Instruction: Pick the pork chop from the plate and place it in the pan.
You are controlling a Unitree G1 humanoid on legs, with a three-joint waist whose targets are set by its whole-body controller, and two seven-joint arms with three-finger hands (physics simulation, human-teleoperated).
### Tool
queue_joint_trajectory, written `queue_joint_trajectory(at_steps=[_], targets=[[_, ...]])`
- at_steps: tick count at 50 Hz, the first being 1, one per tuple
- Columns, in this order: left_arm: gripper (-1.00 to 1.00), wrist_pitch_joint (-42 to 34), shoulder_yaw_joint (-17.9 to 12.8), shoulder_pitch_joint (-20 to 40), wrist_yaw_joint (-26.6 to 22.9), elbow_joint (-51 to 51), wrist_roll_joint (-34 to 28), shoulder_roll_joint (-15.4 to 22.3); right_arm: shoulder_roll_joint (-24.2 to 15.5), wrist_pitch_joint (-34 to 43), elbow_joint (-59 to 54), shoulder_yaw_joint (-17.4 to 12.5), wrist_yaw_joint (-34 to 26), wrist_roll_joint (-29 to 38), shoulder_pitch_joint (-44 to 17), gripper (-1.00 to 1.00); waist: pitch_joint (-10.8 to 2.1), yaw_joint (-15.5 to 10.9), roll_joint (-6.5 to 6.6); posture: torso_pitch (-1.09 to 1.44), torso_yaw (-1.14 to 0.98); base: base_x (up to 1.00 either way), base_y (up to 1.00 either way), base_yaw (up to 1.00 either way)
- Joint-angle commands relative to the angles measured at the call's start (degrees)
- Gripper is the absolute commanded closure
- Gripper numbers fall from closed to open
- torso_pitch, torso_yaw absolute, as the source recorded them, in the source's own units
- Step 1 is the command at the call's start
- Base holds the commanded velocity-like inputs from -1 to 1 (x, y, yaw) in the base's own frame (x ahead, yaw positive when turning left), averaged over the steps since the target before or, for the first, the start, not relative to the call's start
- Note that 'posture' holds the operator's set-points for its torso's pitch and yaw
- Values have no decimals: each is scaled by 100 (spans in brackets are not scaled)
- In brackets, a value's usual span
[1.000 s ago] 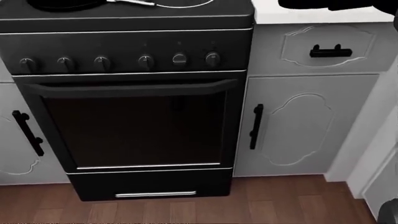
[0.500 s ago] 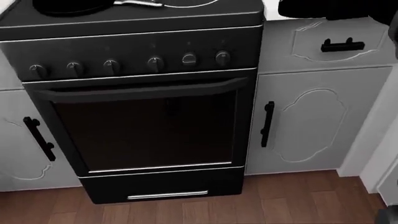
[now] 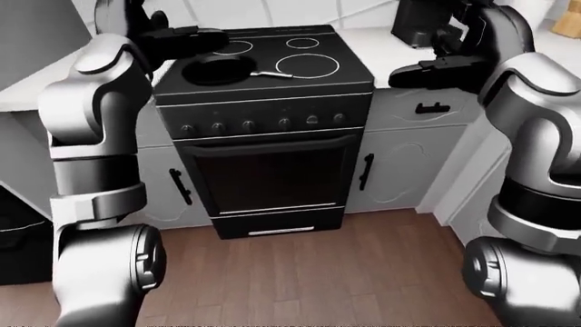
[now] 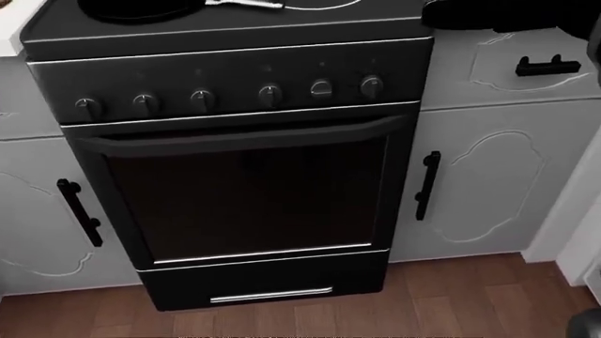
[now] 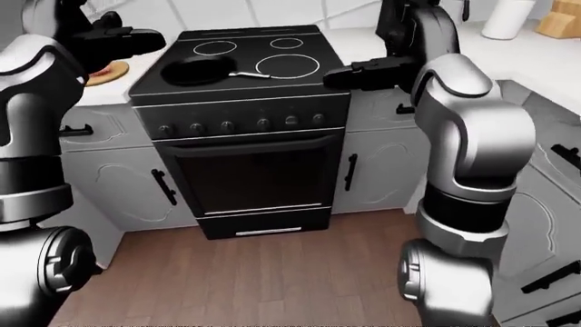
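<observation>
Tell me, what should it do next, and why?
Probably reach the left hand toward the plate at the right-eye view's left edge. Both hands look empty, the right hand hovers beside the stove, and the pan holds nothing.

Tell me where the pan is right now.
In the right-eye view the pan sits on the stove top's lower-left burner, its handle pointing right toward the ringed burner beside it. The plate lies on the counter just left of the stove.
</observation>
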State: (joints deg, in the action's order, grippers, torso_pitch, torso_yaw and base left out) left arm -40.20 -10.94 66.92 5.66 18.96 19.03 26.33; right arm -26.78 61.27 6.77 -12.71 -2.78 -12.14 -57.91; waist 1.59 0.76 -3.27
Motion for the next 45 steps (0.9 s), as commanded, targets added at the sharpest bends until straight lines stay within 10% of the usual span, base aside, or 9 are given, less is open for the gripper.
queue_joint_trajectory(at_steps=[1,7,10,23,30,32,34,35,45], targets=[[-100,230,-102,173,17,-163,-58,103,-29,-246,214,-8,-29,-36,-169,-100,-121,-53,-50,0,0,0,78,0],[-100,183,-174,194,4,-140,13,172,-9,-206,284,-7,-13,-42,-124,-100,-68,-39,399,0,0,0,78,0],[-100,126,-181,210,6,-170,39,221,-18,-251,256,-4,-36,-34,-98,-100,-198,-8,1019,0,0,0,78,0],[-100,183,-150,156,10,-158,26,185,13,-217,320,-15,-15,-18,-35,-100,-98,-78,-48,0,0,0,78,0],[-100,231,-151,81,-16,-165,5,166,27,-347,265,-21,-32,0,76,-100,-74,-22,136,0,0,0,79,0],[-100,213,-155,73,-17,-188,3,172,-7,-329,259,46,-64,42,76,-100,-25,-3,392,0,0,0,79,0],[-100,179,-154,89,-7,-211,11,166,30,-332,208,27,-73,46,25,-100,-177,-46,1031,0,0,0,45,0],[-100,195,-146,95,-10,-195,4,161,-19,-366,154,120,-75,153,34,-100,16,-78,805,0,0,0,0,0],[-100,197,-138,21,-36,-266,-37,133,41,-107,188,-59,-87,253,48,-100,-5,-64,592,0,0,0,0,0]])
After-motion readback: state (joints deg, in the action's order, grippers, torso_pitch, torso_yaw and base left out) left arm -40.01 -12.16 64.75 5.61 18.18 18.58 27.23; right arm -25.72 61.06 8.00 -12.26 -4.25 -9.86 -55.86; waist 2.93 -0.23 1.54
